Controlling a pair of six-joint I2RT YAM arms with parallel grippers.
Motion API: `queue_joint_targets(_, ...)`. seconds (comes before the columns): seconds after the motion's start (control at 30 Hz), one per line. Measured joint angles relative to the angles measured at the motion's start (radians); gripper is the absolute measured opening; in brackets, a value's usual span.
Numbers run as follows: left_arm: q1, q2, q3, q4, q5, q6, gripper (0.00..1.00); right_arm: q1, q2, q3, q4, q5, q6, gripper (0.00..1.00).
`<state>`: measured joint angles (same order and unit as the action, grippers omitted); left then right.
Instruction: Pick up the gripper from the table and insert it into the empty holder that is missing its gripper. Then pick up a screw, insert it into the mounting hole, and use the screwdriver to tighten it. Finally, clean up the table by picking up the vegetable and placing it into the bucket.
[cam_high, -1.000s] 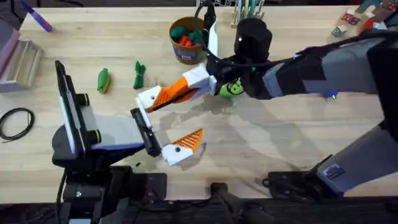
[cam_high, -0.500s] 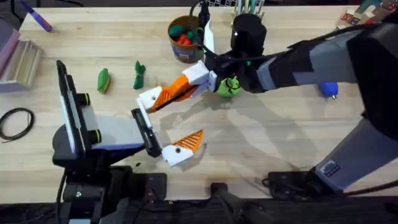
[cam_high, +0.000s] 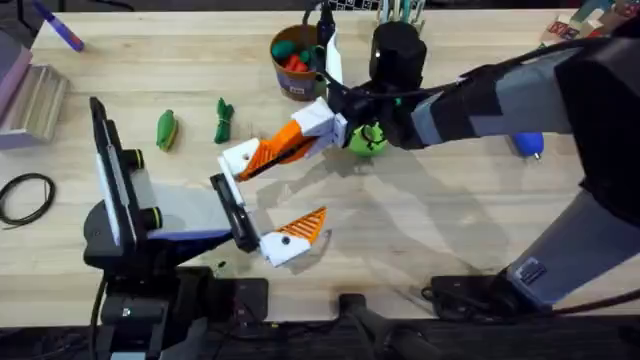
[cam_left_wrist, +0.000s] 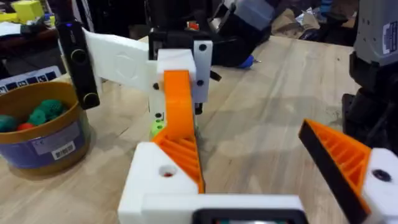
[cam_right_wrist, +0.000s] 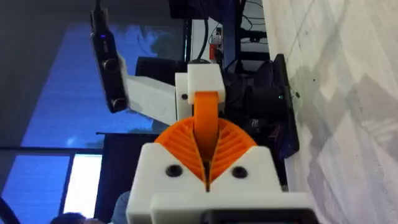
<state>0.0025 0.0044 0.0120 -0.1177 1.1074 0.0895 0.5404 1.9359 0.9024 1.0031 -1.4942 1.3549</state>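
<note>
The right arm reached across the bench (cam_high: 450, 230), its gripper (cam_high: 322, 125) clamped on the outer end of the orange finger piece (cam_high: 285, 148). The piece's other end lay in the white holder (cam_high: 238, 158) on the left arm. The left gripper (cam_high: 305, 180) stood wide open, with its other white block (cam_high: 285, 245) well apart. From the left wrist, the orange piece (cam_left_wrist: 177, 112) ran in line with the holder (cam_left_wrist: 152, 180); whether it was fully seated could not be told. To finish well, the push should probably run straight along the slot, with the left arm steady, until the mounting hole lined up. The blue screwdriver (cam_high: 528, 145) lay within the bend of the right arm, and the bucket (cam_high: 295, 85) stood near the far edge
</note>
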Motion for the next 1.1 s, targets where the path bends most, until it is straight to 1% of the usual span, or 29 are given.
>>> queue_joint_targets(0.9, 0.0, 0.0, 0.0, 0.001, -0.007, -0.001, 0.985, -0.005, 0.0, 0.0, 0.005, 0.023, 0.029, 0.008)
queue_joint_targets(1.1, 0.0, 0.0, 0.0, 0.001, -0.004, -0.007, 0.986, -0.006, -0.017, -0.022, 0.007, 0.045, 0.03, 0.008)
